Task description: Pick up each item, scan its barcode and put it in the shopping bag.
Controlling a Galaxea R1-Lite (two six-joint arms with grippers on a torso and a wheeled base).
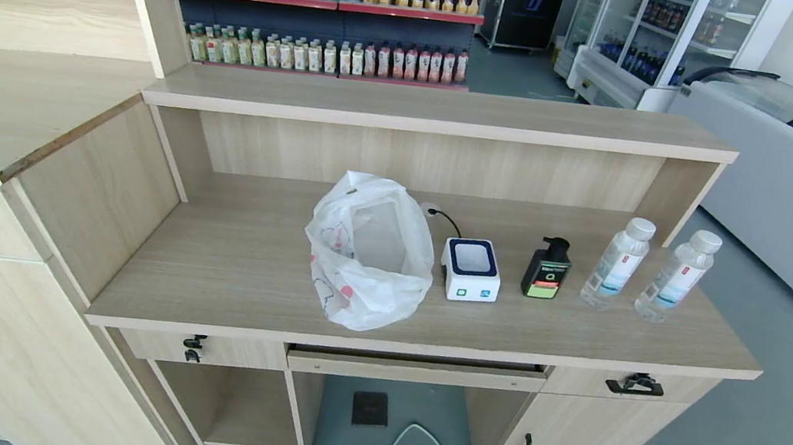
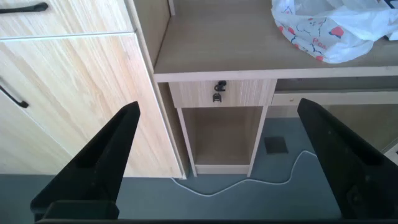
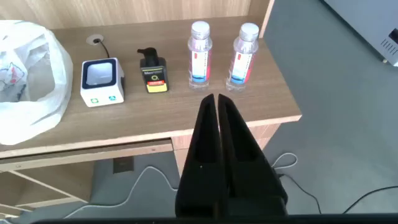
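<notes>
Right gripper clenched empty, left gripper spread wide, both short of the counter; pump bottle and two water bottles stand in a row beside the scanner, so right should open first, then grip the pump bottle mid-body.

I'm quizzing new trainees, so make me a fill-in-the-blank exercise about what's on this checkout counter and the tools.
The counter holds ____ water bottles.
Between the shopping bag and the pump bottle stands the ____.
The left tool is ____.
The right tool is ____.
Missing: two; scanner; open; shut.
</notes>
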